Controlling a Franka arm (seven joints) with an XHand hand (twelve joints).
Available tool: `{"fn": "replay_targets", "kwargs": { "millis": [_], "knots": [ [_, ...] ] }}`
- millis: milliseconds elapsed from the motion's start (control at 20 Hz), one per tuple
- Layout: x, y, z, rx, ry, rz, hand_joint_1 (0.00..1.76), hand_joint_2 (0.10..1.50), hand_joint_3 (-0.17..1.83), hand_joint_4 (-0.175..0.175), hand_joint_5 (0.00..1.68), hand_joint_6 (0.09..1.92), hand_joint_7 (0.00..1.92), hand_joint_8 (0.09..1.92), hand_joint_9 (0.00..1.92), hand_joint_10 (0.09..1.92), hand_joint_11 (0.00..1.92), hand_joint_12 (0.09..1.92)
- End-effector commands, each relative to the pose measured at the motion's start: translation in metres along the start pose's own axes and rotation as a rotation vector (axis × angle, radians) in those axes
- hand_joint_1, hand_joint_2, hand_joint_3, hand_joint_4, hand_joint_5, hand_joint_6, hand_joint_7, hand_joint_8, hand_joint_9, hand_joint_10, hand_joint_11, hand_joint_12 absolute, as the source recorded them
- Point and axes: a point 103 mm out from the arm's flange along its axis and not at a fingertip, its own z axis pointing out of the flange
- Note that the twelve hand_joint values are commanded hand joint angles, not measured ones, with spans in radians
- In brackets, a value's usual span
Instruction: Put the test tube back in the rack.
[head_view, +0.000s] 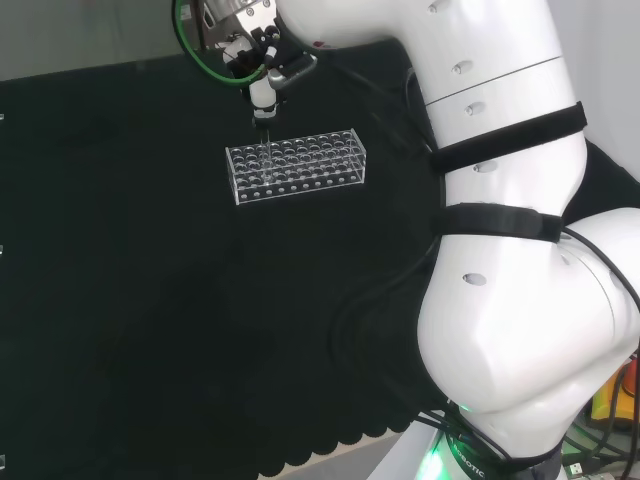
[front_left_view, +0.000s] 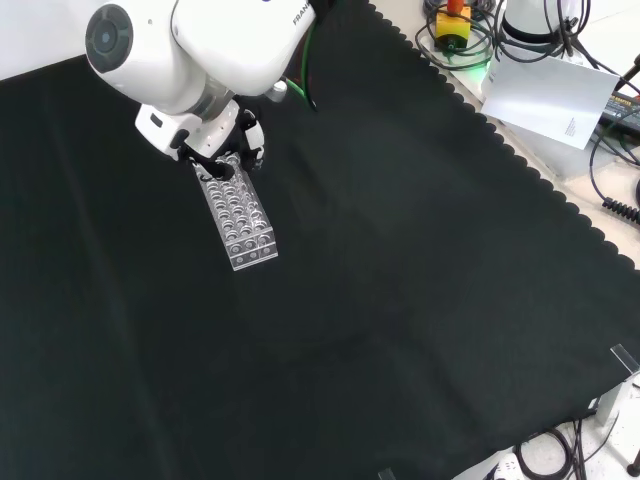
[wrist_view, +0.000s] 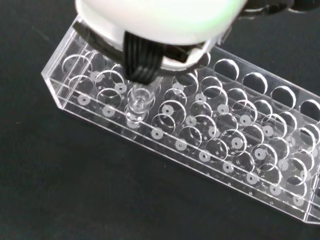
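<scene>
Hand (head_view: 262, 72) hung over the far left end of the clear rack (head_view: 297, 166) in the head view, fingers pinching the test tube (wrist_view: 139, 102). Tube upright, lower end entering a rack hole near one end.

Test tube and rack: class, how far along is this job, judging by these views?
Done: the hand has brought the test tube over the clear rack, near one end. In hand: in the wrist view the tube's lower end sits at a hole in the rack's top plate, fingers gripping it. Left: lowering it fully and letting go.
</scene>
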Motion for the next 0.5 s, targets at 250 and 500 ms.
{"fn": "replay_targets", "kwargs": {
  "millis": [250, 500],
  "knots": [
    [0.012, -0.005, 0.012, 0.025, 0.015, -0.049, 1.23, 0.56, 0.75, -0.175, 1.42, 0.44, 1.83, 0.35, 1.67, 0.36, 0.90, 1.17],
    [0.021, -0.006, 0.018, 0.031, 0.036, -0.063, 1.23, 0.56, 0.75, -0.175, 1.42, 0.44, 1.83, 0.35, 1.67, 0.36, 0.90, 1.17]
  ]
}}
